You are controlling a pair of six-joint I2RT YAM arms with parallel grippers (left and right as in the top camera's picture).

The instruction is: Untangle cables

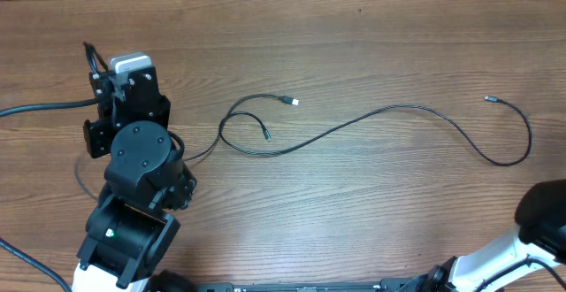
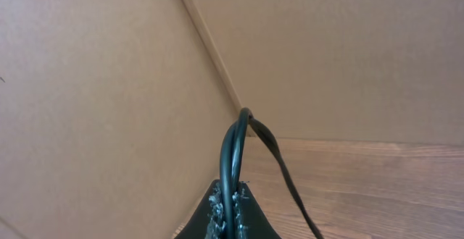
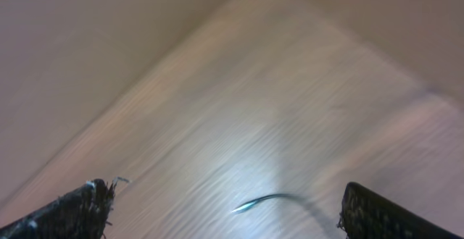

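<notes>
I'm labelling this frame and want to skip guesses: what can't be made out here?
- Overhead: the left arm covers where the cables run under it.
- Overhead: the right arm is mostly cut off by the frame edge.
- Left wrist: the left gripper pinches a black loop; which cable is unclear.
- Right wrist: motion blur makes the plug tip by the open right gripper unreadable.

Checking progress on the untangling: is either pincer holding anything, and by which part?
Left pincer pinches a black cable at a bend in its length; right pincer open, empty.
</notes>
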